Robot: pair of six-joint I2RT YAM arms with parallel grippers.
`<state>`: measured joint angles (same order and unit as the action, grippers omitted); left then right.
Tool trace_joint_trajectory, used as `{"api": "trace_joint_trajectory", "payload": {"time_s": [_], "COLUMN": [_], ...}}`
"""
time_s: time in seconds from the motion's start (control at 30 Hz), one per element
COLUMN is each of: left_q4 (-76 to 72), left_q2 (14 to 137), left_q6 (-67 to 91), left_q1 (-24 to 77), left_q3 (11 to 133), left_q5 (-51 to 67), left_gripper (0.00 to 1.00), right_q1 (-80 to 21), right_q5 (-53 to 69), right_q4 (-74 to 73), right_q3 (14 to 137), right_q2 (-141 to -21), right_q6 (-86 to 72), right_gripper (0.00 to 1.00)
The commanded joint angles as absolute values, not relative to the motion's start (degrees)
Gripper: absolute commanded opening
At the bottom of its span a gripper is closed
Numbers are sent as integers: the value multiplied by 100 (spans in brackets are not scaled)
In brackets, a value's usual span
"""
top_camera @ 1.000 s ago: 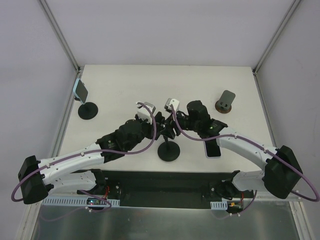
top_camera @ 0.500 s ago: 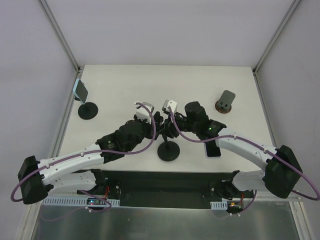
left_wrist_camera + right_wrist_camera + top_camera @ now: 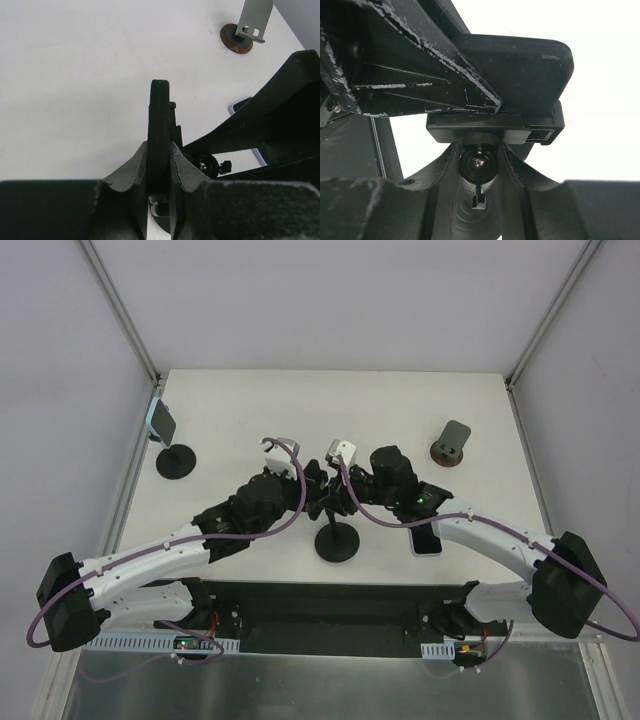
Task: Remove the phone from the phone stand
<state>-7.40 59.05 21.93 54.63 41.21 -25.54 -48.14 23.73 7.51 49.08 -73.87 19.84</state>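
Observation:
A black phone [image 3: 160, 110] stands edge-on in the clamp [image 3: 490, 129] of a black phone stand, whose round base [image 3: 337, 543] sits near the table's front middle. My left gripper [image 3: 160, 165] is shut on the phone's lower edge, one finger on each face. My right gripper [image 3: 478, 167] is shut on the stand's ball joint [image 3: 478, 164] just under the clamp. In the right wrist view the phone [image 3: 525, 70] still rests on the clamp. In the top view both grippers, left [image 3: 318, 495] and right [image 3: 340, 505], meet above the base and hide the phone.
A light phone [image 3: 425, 538] lies flat under my right arm. A grey stand [image 3: 452, 444] stands at the back right. Another phone [image 3: 160, 421] sits on a black stand [image 3: 176, 462] at the far left edge.
My left wrist has shifted a little to the far left. My right gripper has edged slightly left. The left stays shut on the same thing; the right has now closed.

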Motion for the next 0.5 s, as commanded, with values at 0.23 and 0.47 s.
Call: {"api": "trace_joint_trajectory", "payload": {"time_s": [0.23,0.47], "left_q4": [-652,-212], "left_q2": [5327,4808], "left_q6": [1503,1038], "left_q1": [5045,5019], "left_q3": [3736,3735], "left_q5": [-2427,-2241], "left_gripper": [0,0], "right_q1": [-4342,-4245], "right_q5": [3621,3788], "right_q4": [1037,1124], "right_q3": [4492,4552], "right_q2": [-6715,-6855], "right_q6": [1723,1688], "right_gripper": [1,1]}}
